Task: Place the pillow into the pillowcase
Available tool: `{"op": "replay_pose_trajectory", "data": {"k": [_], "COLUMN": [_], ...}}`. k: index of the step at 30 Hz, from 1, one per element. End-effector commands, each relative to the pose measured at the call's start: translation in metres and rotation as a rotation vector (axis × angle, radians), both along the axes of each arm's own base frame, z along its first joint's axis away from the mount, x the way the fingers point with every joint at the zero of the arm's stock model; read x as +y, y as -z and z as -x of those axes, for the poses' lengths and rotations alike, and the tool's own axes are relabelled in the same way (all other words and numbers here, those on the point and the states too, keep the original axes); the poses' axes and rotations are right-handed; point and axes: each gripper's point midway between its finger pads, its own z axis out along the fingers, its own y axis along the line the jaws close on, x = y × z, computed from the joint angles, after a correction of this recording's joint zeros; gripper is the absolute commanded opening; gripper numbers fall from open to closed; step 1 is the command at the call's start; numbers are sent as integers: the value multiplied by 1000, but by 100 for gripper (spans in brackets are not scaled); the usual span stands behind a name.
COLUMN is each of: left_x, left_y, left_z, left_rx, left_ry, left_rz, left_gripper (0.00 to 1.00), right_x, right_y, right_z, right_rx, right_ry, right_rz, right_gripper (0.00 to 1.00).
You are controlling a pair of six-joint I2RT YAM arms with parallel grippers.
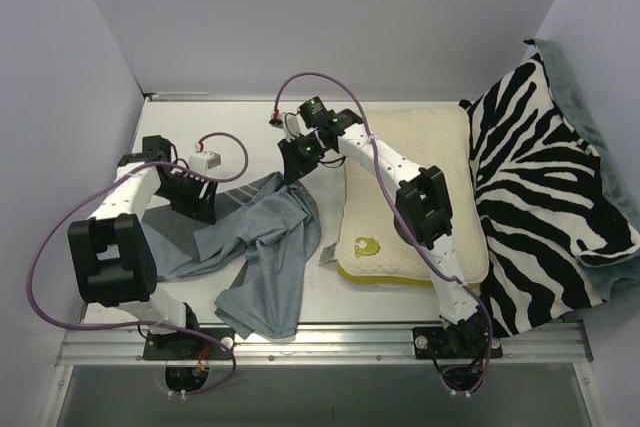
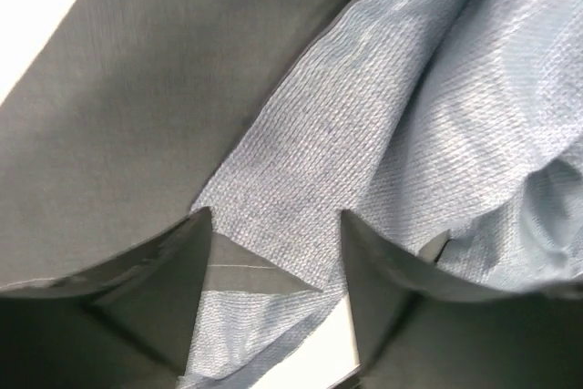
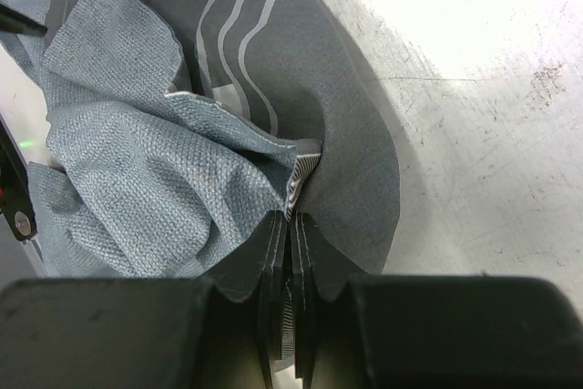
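The blue-grey pillowcase lies crumpled on the table left of centre. The cream pillow with a yellow logo lies flat to its right, partly under the right arm. My right gripper is shut on the pillowcase's far edge; in the right wrist view the fingers pinch the striped grey fabric. My left gripper is open over the pillowcase's left end. In the left wrist view its gripper has blue fabric lying between the spread fingers.
A zebra-striped cloth with green backing drapes over the right side. A small white box with a cable sits on my left gripper. Grey walls close off the back and sides. A metal rail runs along the near edge.
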Motion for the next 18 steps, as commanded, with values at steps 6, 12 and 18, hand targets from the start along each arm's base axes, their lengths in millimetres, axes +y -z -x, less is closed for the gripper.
{"op": "replay_pose_trajectory", "data": {"k": [6,12,18], "left_x": [-28,-39,-47], "left_y": [9,27,25], "left_z": [-35,-37,-6], "left_rx": [-28,13,73], "left_ry": [87,157,228], "left_rz": [71,107,160], "left_gripper": [70,70,54], "right_x": [3,-1,-3], "right_y": [-44,-44,-41], "right_z": [7,6,6], "right_rx": [-34,-46,-54], "right_ry": [-17,-12,-11], "right_rz": [-75,-62,-50], "right_gripper": [1,2,2]}}
